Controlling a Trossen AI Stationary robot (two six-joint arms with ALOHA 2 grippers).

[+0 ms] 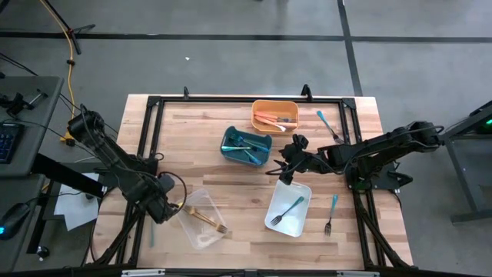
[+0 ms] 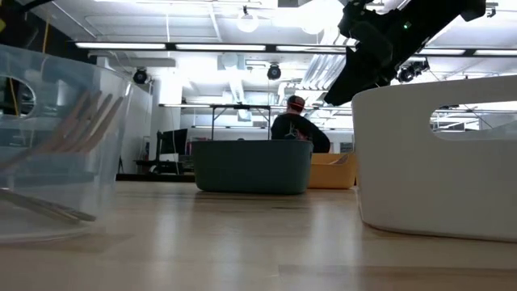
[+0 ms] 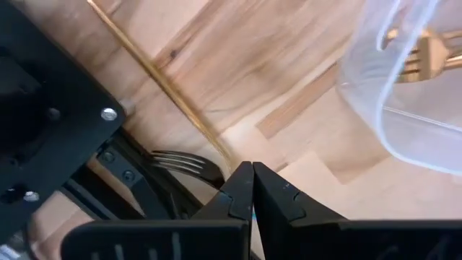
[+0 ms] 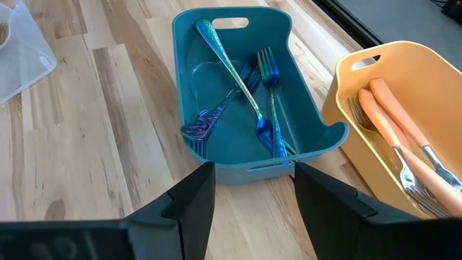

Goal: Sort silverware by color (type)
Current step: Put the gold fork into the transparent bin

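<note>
My left gripper (image 1: 164, 203) (image 3: 251, 179) hangs shut near the table's left edge, beside a clear bin (image 1: 201, 221) that holds a gold fork (image 3: 426, 54). A thin gold piece of silverware (image 3: 162, 83) runs up to its fingertips. The tines of a dark fork (image 3: 180, 162) show beside them. My right gripper (image 1: 286, 171) (image 4: 253, 209) hovers open, holding nothing, between a blue bin (image 4: 242, 87) of iridescent blue pieces and a white bin (image 1: 289, 208) with one teal fork (image 1: 288, 209). Salmon-handled pieces (image 4: 393, 126) lie in an orange bin (image 1: 275, 115). My left gripper points down, and the gold piece's near end (image 3: 225, 160) reaches its shut fingertips (image 3: 238, 189). The fingertips hide the place of contact. From there the piece runs away over the wood with a thin shadow beside it. Whether the fingers also touch the dark fork, I cannot tell.
Two teal forks lie loose on the table, one near the front right (image 1: 330, 214) and one at the far right (image 1: 323, 119). Black frame bars (image 3: 43, 123) run along the table's left edge under my left arm. A person (image 2: 295, 121) stands in the room beyond.
</note>
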